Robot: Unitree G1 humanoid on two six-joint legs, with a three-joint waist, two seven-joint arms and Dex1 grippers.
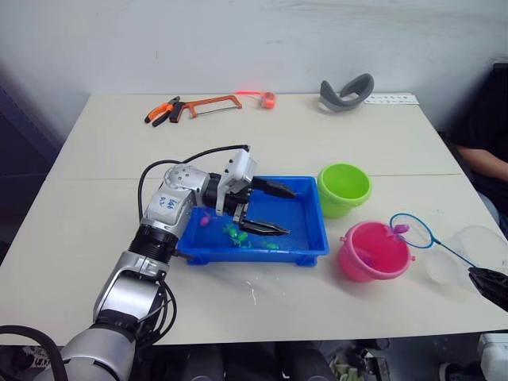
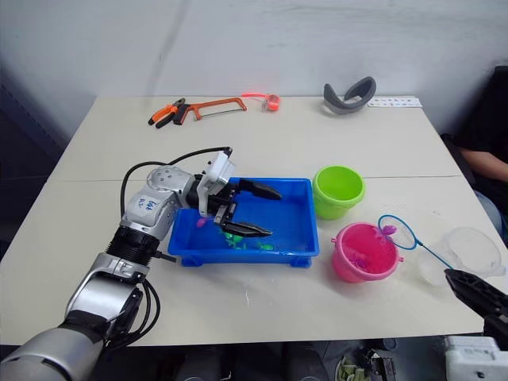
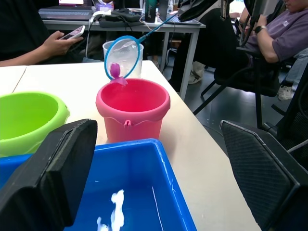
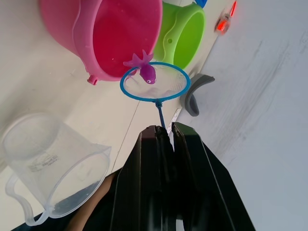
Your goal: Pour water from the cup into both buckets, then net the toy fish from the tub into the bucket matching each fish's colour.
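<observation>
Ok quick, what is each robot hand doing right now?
Left gripper: open over the tub, holding nothing.
Right gripper: shut on the net, with a pink fish in it.

Two buckets stand on the surface, one green bucket and one pink bucket; there is one blue tub, one clear cup and one net; one magenta fish lies in the net; one pink fish and a few green fish, too bunched to count, are in the tub; one hacksaw and one pair of pliers lie far back.
</observation>
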